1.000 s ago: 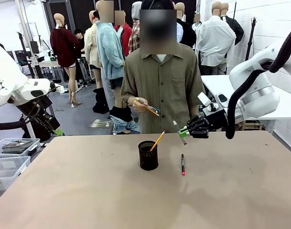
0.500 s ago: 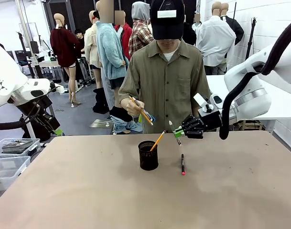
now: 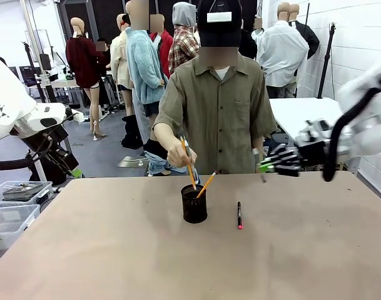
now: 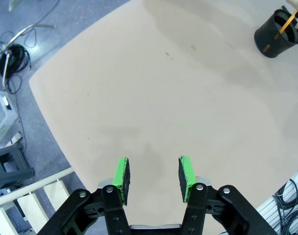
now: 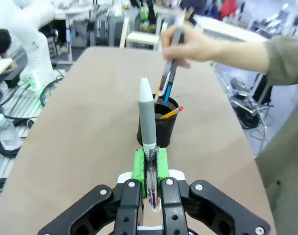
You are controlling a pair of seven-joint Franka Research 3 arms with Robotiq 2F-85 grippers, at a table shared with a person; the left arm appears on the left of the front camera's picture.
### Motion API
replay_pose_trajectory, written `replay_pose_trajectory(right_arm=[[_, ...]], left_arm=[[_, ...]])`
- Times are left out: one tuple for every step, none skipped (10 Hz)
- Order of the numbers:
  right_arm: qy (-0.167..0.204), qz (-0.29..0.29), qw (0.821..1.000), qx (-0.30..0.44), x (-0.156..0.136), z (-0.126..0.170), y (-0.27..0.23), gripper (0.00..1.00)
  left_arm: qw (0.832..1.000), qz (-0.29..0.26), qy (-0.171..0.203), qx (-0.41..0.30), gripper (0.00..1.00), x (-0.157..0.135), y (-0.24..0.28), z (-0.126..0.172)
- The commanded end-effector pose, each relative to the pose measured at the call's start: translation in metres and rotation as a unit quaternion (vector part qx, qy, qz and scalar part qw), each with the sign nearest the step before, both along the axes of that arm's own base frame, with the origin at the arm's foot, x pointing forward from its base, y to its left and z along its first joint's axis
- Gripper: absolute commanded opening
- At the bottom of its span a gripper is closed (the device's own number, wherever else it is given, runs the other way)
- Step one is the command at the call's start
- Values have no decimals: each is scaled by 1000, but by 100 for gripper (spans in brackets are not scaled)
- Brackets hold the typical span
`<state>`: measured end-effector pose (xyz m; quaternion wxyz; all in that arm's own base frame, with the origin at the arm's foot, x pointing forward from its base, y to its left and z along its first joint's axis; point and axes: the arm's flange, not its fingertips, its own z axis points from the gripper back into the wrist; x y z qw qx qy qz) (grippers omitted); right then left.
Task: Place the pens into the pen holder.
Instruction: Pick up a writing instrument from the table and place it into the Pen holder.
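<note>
Since the earlier frames the right gripper (image 3: pixel 263 166) has drawn back to the right, away from the pen holder (image 3: pixel 194 204), and the person's hand (image 3: pixel 179 153) has come down over it. The green pads (image 5: pixel 138 164) are clamped on a grey pen (image 5: pixel 147 122), which stands roughly upright between them. The left gripper (image 4: pixel 153 174) has its fingers apart, with nothing between, over the bare table (image 4: pixel 139 98), far from the holder. One yellow pencil (image 3: pixel 207 184) leans inside the holder, and the hand lowers a bunch of pens (image 3: pixel 189 165) into its mouth. A dark pen (image 3: pixel 239 215) lies flat on the table to the right of the holder, not touching it.
</note>
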<state>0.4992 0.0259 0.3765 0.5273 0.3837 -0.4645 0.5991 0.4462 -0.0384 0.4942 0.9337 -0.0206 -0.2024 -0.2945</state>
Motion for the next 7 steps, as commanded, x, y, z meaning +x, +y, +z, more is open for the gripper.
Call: replay_pose_trajectory(right_arm=[[-21,-12,999,45,-42,0,-45,0],[-22,-29,997,62,-53,0,-63,0],[-25,-42,996,77,-63,0,-76,0],[-28,-52,995,80,-71,0,-81,0],[-30,-49,995,83,-73,-2,-79,0],[-29,-51,994,87,-71,-2,-72,0],[-38,-58,993,92,-72,3,-58,0]], left_arm=[[1000,4,-4,4,54,2,0,1],[1000,4,-4,4,54,2,0,1],[1000,4,-4,4,54,2,0,1],[1000,4,-4,4,54,2,0,1],[1000,4,-4,4,54,2,0,1],[1000,4,-4,4,54,2,0,1],[1000,4,-4,4,54,2,0,1]])
